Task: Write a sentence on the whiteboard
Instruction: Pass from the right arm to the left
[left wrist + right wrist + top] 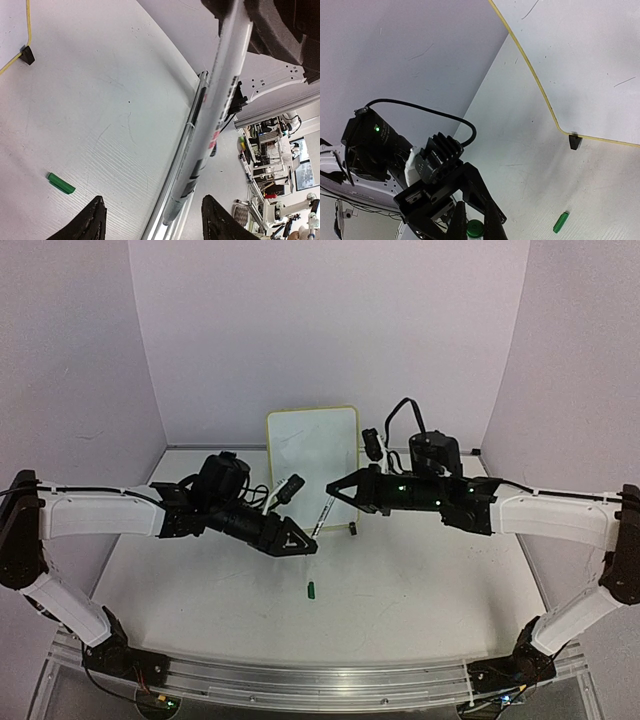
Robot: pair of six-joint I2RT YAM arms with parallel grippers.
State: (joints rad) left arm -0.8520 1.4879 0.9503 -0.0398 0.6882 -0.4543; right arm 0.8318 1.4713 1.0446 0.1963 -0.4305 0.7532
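Main risk: the right gripper [335, 490] has its jaws clamped on the pen [324, 512] near one end only. Most of the barrel sticks out toward the table's near edge, so pressing on the board could twist the pen in the grip or make it slip. Can't tell which end is the nib; if it's the far one from the board, a regrasp is needed. Second risk: the left gripper [300, 543] sits right at the pen's free end. Its fingers [92, 222] are spread either side of the barrel and not touching it, so any sideways move could knock the pen. Third: the whiteboard [310, 440] only leans upright on a stand at the middle of the table's [420, 580] far edge, so a hard push may tip or slide it. No words are readable on it, just faint stray marks. The green cap [311, 589] lies loose mid-table toward the near edge and could get swept. Pose: both arms reach in low from the sides, forearms near level, meeting just in front of the board.
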